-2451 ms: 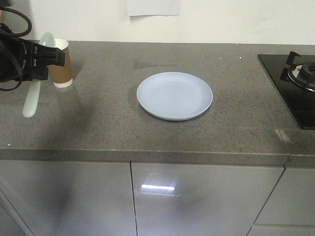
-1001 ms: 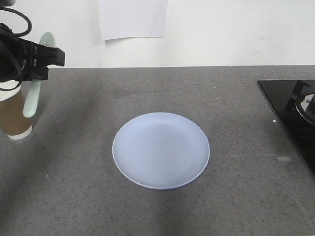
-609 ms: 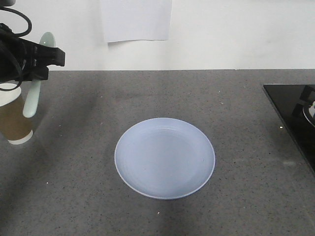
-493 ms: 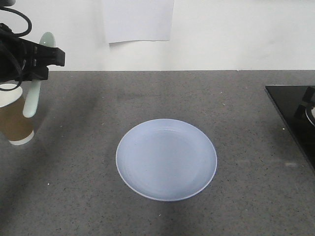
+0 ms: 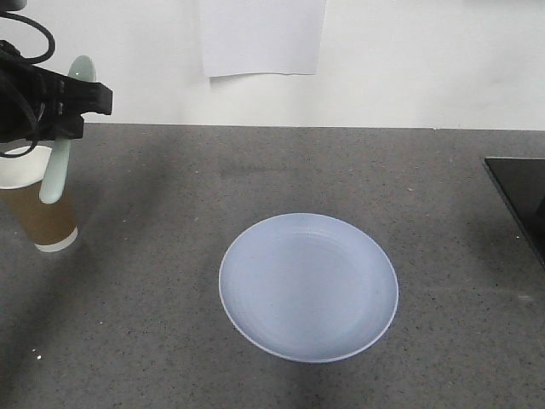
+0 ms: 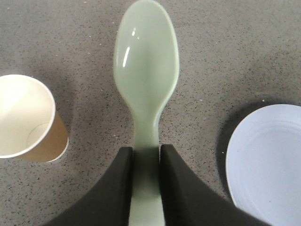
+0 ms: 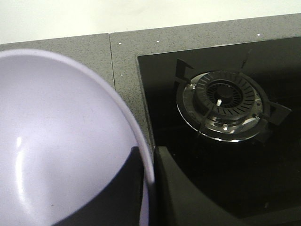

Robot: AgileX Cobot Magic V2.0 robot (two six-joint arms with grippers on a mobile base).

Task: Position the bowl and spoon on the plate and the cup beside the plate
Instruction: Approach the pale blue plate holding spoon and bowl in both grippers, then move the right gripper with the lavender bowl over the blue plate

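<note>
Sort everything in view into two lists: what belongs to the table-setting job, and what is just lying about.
Job: spoon in the left tool, bowl in the right tool, plate, cup.
Just there: gas burner, sheet of paper on the wall.

- The left gripper [image 5: 61, 119] is seen over the far left edge of the counter [image 5: 255, 170], held up off the surface.
- Its jaws are closed tight on the handle of the spoon [image 6: 146, 80]. In the wrist view both black fingers [image 6: 117, 188] are pressed against the handle's sides, with the head projecting ahead of the tips.
- From the front, the spoon is carried steeply tilted, head up, handle end hanging below the gripper.
- The right gripper [image 7: 150, 153] is caught only by its own wrist camera, raised above the counter's right end.
- The rim of the bowl [image 7: 56, 141] is pinched there, one finger set inside the wall and one outside.
</note>
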